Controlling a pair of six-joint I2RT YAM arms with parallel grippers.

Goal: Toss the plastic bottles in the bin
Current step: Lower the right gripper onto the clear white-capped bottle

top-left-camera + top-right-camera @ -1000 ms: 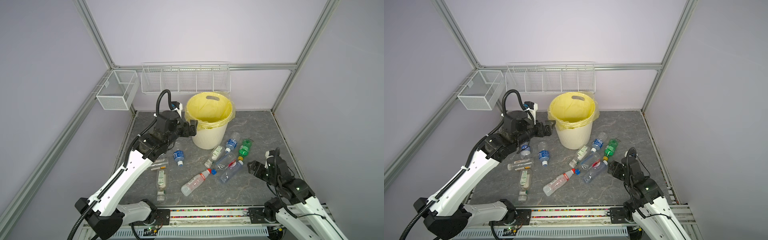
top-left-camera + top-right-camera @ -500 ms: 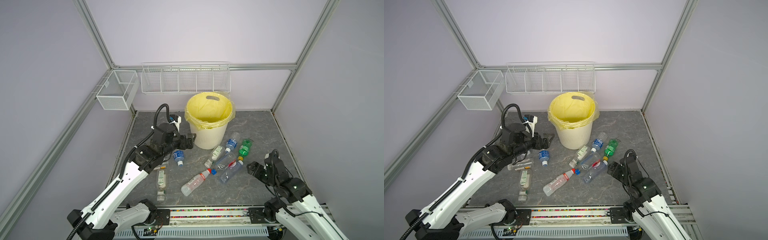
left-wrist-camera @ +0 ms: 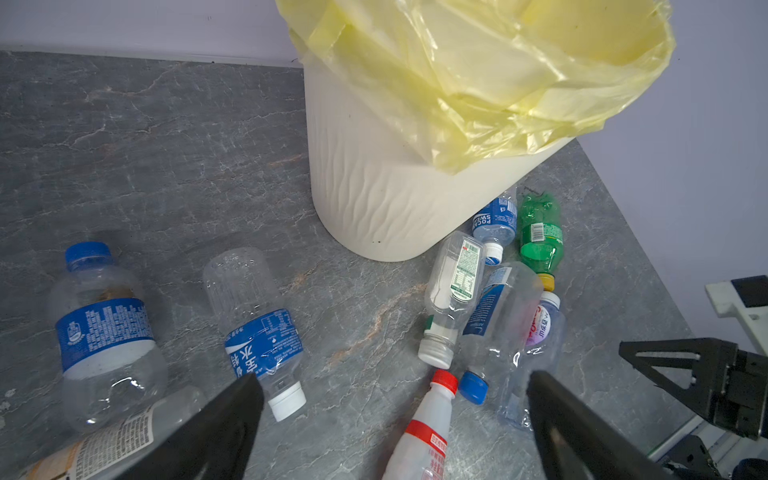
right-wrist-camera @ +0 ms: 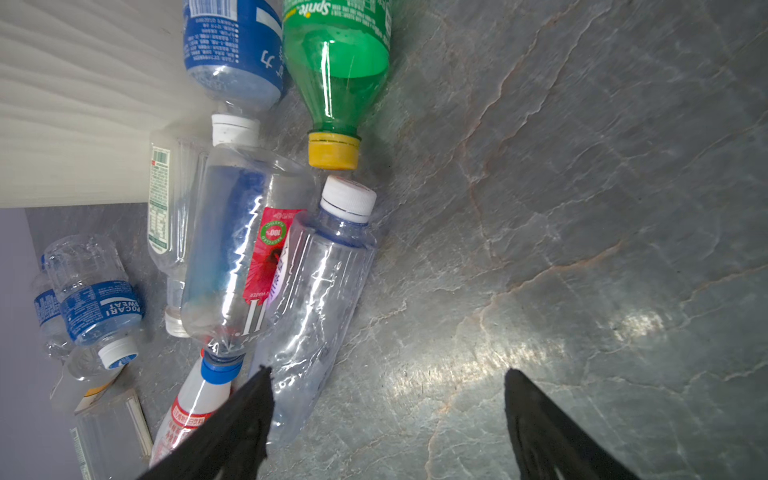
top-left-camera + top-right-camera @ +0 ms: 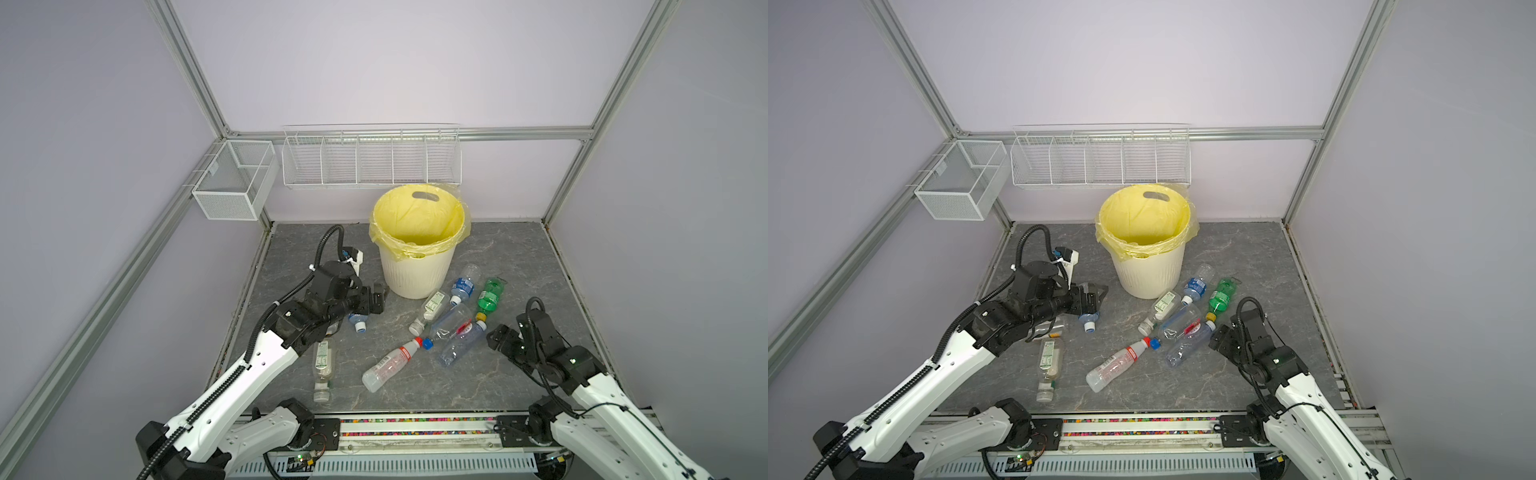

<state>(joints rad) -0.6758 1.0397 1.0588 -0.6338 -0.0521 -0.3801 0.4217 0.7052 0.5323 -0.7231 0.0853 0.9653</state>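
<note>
We read "Sprite" on the green bottle [image 4: 336, 62] and "Pocari Sweat" on a blue-labelled bottle [image 4: 99, 307].
Our right gripper [image 4: 386, 374] hangs open just beside the clear bottle [image 4: 316, 299]; our left gripper [image 3: 392, 378] gapes empty too.

"sprite" on the green bottle [image 4: 336, 54]; "pocari sweat" on a blue-labelled bottle [image 4: 99, 303]; "100%" on a red label [image 4: 272, 249].
</note>
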